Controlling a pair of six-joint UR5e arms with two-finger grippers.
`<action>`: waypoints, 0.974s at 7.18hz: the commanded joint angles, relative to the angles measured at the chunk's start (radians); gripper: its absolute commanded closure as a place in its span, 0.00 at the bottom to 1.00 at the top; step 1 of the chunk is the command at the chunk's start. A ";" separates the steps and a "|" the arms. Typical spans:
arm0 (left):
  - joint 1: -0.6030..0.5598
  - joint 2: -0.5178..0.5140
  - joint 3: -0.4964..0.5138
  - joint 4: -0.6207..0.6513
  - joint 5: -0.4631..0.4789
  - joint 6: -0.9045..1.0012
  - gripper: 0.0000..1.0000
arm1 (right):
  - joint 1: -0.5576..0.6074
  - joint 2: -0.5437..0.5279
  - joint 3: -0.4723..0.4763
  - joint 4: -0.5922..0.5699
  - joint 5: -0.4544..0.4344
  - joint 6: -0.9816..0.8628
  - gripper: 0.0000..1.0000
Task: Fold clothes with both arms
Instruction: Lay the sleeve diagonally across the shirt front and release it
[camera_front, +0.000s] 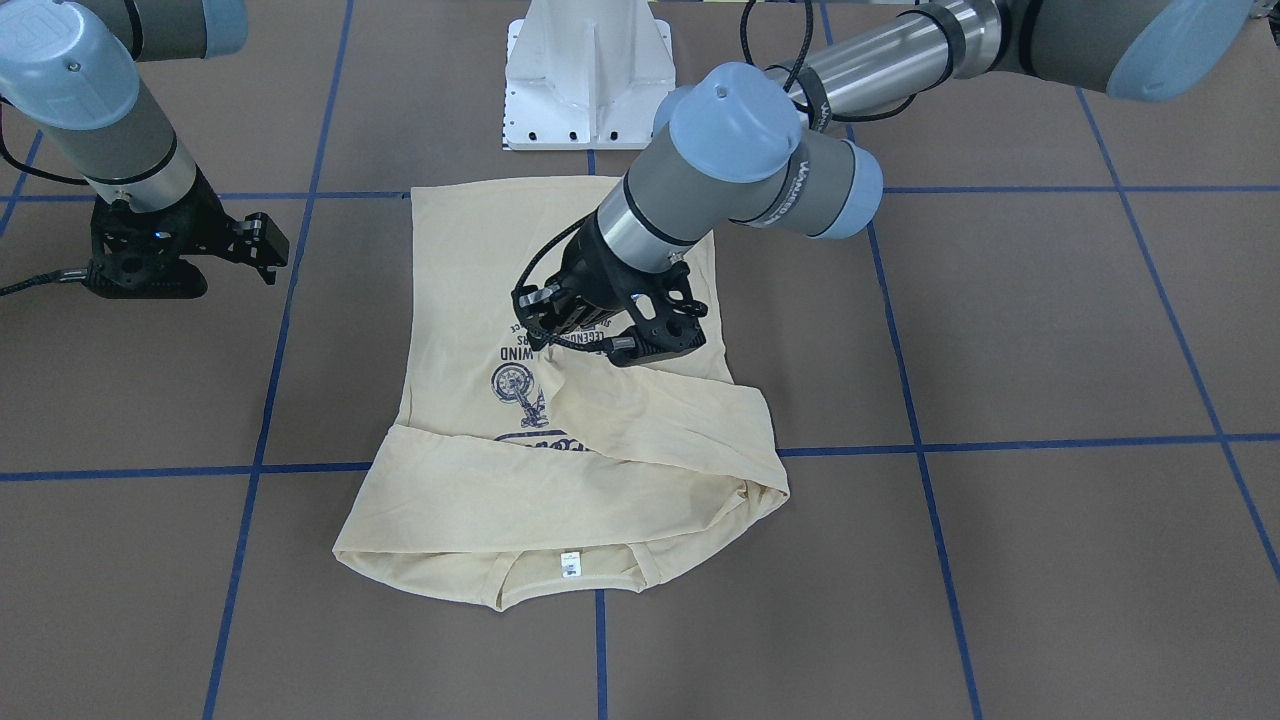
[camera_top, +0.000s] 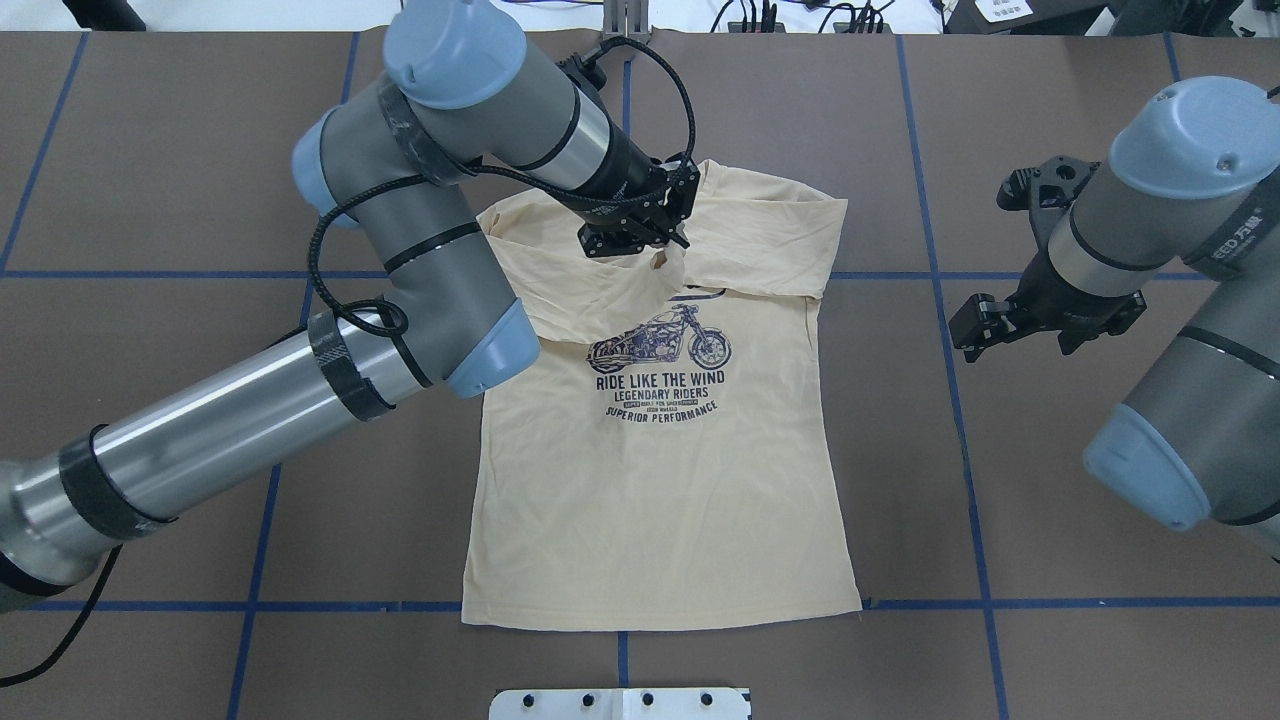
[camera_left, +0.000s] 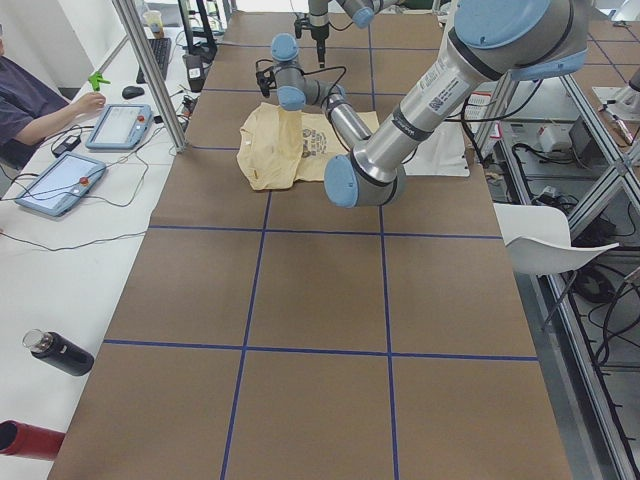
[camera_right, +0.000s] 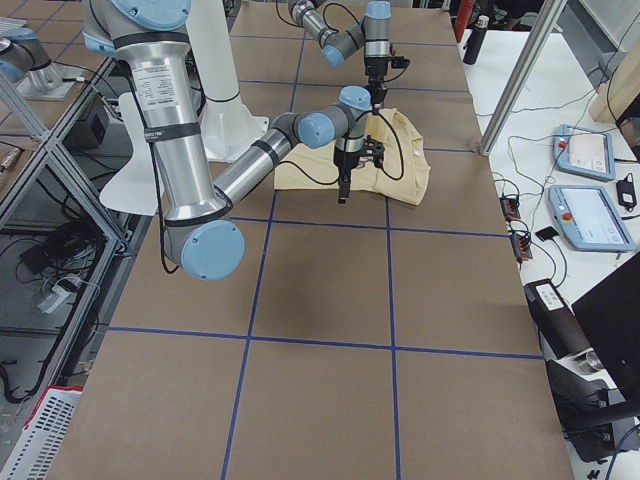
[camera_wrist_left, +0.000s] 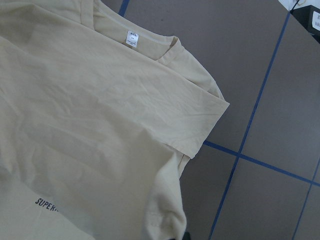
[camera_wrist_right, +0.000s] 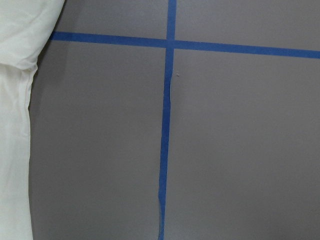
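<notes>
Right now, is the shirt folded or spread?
Partly folded: the shirt's sleeves lie across the chest, hem end flat; left gripper pinches one sleeve.

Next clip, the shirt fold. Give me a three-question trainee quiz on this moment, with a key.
1. True or false: the shirt lies print side up.
2. Where is the left gripper? A. at a sleeve folded across the chest; B. at the hem; C. off the garment altogether.
3. Fill in: the right gripper hangs beside the shirt, over the bare ___.
Key: 1 true; 2 A; 3 table.
</notes>
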 joint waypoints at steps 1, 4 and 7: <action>0.080 -0.017 0.047 -0.037 0.075 -0.003 1.00 | -0.001 0.004 -0.018 0.018 -0.001 0.000 0.00; 0.117 -0.040 0.138 -0.153 0.132 0.001 0.52 | -0.003 0.005 -0.021 0.021 0.002 0.006 0.00; 0.130 -0.065 0.173 -0.346 0.198 0.004 0.00 | -0.003 0.022 -0.021 0.021 0.003 0.011 0.00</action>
